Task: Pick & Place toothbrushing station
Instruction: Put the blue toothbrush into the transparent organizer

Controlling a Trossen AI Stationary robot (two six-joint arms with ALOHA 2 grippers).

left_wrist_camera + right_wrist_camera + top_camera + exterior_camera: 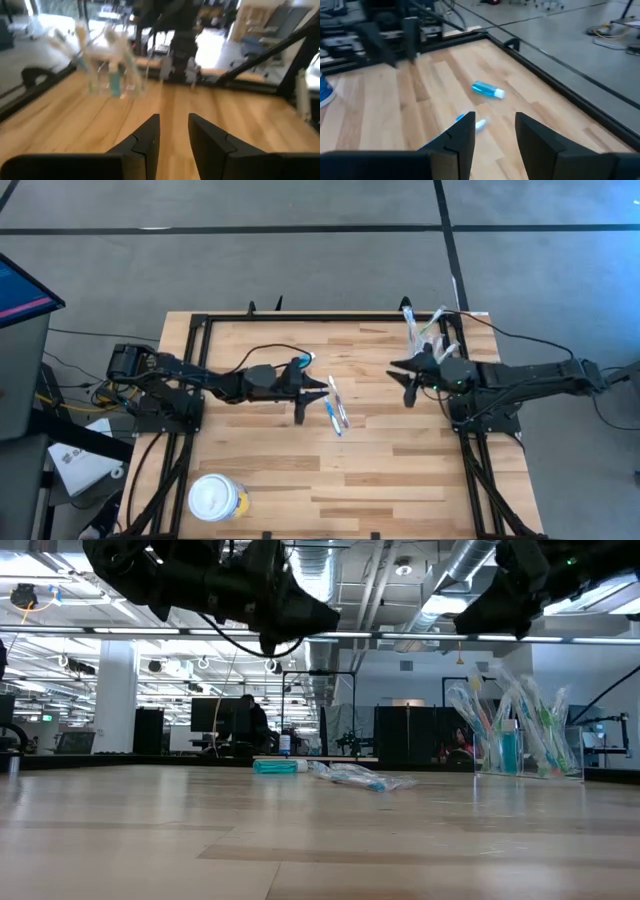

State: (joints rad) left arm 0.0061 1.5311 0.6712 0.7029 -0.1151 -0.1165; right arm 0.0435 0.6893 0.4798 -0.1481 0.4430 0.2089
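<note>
The table (pixel 390 480) is wood with a black frame. The two dark arms reach in from its left and right edges and meet near the middle. Both are up in the air, as the low view shows.

A round tub (pixel 217 498) with a white lid sits near the front left corner. Only the high view shows it whole.

The tumbler (pixel 432 330) stands near the back right corner, close to the right arm. It is full of brushes (pixel 520 725) that lean out in many ways, heads up. The high view shows just a small bunch of them. The low view shows them from the side, upright in the clear cup, white, blue and pink.

The left claw (pixel 172 137) hangs above the middle of the table. Its two fingers are a bit apart with nothing between them. The left wrist view looks across the wood to the tumbler.

The right claw (pixel 492 132) hangs right of the middle, near the tumbler. Its fingers are apart too, and hold nothing.

Two loose brushes (pixel 337 406) lie flat at the middle, just in front of the left claw. Their long way runs from back to front, a little slanted.

The blue tube (pixel 487 90) lies on its side near the back edge by the left claw. The right wrist view shows its white cap best. It points to the right.
</note>
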